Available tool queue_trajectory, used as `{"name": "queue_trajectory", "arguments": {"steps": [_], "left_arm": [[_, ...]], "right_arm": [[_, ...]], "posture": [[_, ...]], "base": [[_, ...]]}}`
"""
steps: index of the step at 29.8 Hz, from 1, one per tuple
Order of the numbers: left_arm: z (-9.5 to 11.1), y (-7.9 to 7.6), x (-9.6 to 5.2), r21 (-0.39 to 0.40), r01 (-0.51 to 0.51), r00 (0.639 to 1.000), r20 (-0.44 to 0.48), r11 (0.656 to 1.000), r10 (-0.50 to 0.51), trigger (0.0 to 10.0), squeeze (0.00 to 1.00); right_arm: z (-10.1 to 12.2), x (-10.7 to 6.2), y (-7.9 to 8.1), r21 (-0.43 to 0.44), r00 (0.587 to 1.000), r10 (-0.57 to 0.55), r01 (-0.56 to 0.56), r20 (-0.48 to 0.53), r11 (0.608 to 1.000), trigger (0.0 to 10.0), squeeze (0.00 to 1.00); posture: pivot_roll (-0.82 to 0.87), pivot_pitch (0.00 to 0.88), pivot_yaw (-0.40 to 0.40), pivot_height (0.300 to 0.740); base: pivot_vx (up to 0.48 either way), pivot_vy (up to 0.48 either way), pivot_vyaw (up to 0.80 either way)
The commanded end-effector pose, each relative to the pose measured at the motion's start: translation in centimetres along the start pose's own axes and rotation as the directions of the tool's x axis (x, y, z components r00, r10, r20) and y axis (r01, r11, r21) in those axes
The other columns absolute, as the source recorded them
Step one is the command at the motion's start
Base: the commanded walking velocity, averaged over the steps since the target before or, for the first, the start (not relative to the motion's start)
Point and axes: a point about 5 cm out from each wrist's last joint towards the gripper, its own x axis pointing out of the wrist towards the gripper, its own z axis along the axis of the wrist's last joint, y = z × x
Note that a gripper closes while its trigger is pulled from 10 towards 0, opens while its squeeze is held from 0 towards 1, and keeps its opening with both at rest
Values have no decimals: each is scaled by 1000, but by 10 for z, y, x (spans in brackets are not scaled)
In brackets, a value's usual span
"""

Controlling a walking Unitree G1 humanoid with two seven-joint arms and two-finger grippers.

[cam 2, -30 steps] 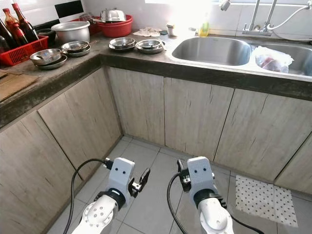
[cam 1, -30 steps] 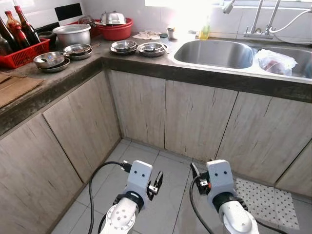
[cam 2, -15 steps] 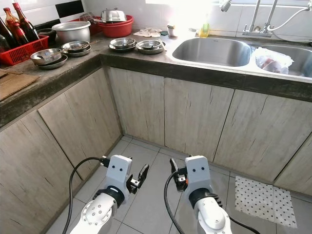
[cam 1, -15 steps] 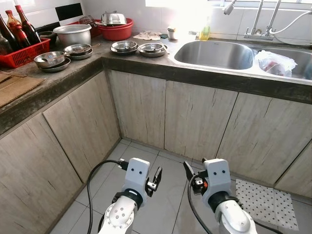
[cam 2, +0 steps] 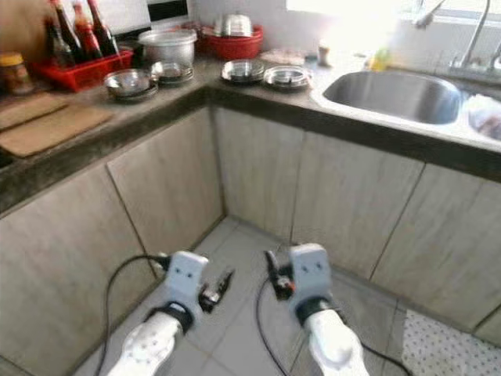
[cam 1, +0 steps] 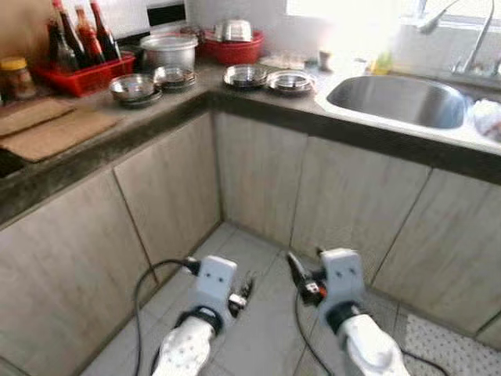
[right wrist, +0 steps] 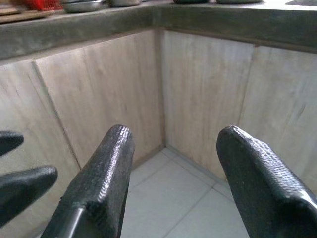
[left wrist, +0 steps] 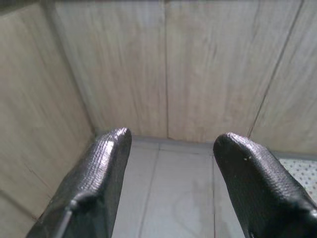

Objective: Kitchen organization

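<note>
An L-shaped dark countertop point(cam 1: 94, 149) runs over pale wood-grain cabinet doors point(cam 1: 258, 176), and the kitchenware sits along it near the inner corner. 2 groups of shallow steel bowls lie there: 1 stack point(cam 1: 135, 87) on the robot's left run beside a second nested pair point(cam 1: 173, 76), and 2 more steel dishes point(cam 1: 245, 75) and point(cam 1: 290, 81) just left of the stainless sink point(cam 1: 398, 100). Behind them stands a large lidded steel pot point(cam 1: 167, 52) and a red basin point(cam 1: 231, 48) holding another shiny steel vessel. A red crate point(cam 1: 81, 76) with dark bottles point(cam 1: 75, 35) stands further left, next to a jar with a yellow lid point(cam 1: 16, 76), and 2 flat brown boards point(cam 1: 48, 129) lie on the counter nearer the camera. The picture is somewhat blurred.

Both arms hang low over the grey tiled floor point(cam 1: 258, 305), well apart from the counter. The left gripper point(cam 1: 241, 291) points toward the cabinet corner; in its wrist view the 2 black fingers point(left wrist: 96, 173) stand wide apart with nothing between them. The right gripper point(cam 1: 300, 278) is likewise spread wide and empty, its fingers point(right wrist: 101, 181) framing the corner cabinets. A dotted mat point(cam 1: 450, 352) lies on the floor to the right.
</note>
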Motion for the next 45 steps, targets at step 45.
{"name": "queue_trajectory", "arguments": {"steps": [45], "left_arm": [[5, -10, 1, -26, 42, 999, 13, 999, -41, 10000, 0]], "right_arm": [[-10, 2, -6, 19, 1000, -15, 16, -26, 1000, 10000, 0]], "posture": [[92, 0, -11, 740]], "base": [[373, 0, 138]]}}
